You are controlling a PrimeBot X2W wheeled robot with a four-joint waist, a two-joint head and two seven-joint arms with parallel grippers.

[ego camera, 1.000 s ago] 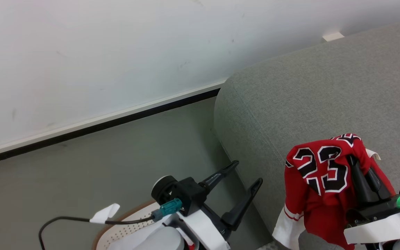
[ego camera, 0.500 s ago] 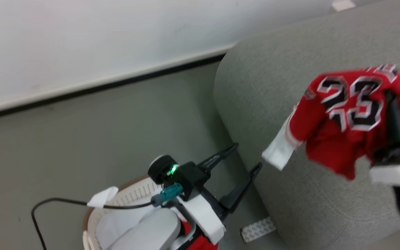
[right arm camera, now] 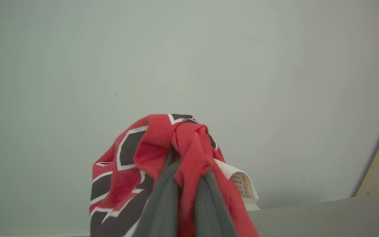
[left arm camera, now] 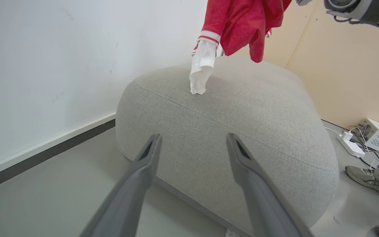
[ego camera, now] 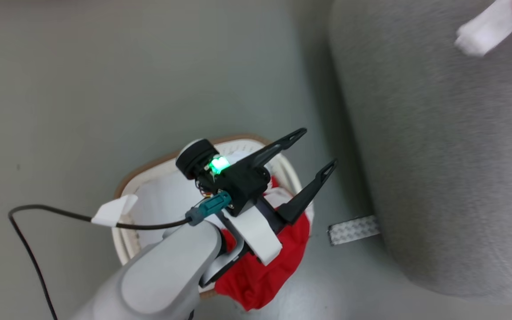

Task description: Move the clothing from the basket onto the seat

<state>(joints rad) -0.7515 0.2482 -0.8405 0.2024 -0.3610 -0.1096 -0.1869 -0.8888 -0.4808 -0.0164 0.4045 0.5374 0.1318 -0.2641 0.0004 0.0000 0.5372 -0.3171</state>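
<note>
Tilting downward, the head view is now framing the oval cream perforated plastic basket, with red cloth inside. Right gripper is pinching the red numbered jersey above the grey woven sofa; left gripper is gaping, empty. Lowering fully before releasing seems wise.

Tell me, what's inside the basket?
A red garment bunches at one end of the basket, spilling over its rim, beside a pale white pad. The robot's left arm and open left hand hang in front, hiding the middle, so what lies there can't be seen.
</note>
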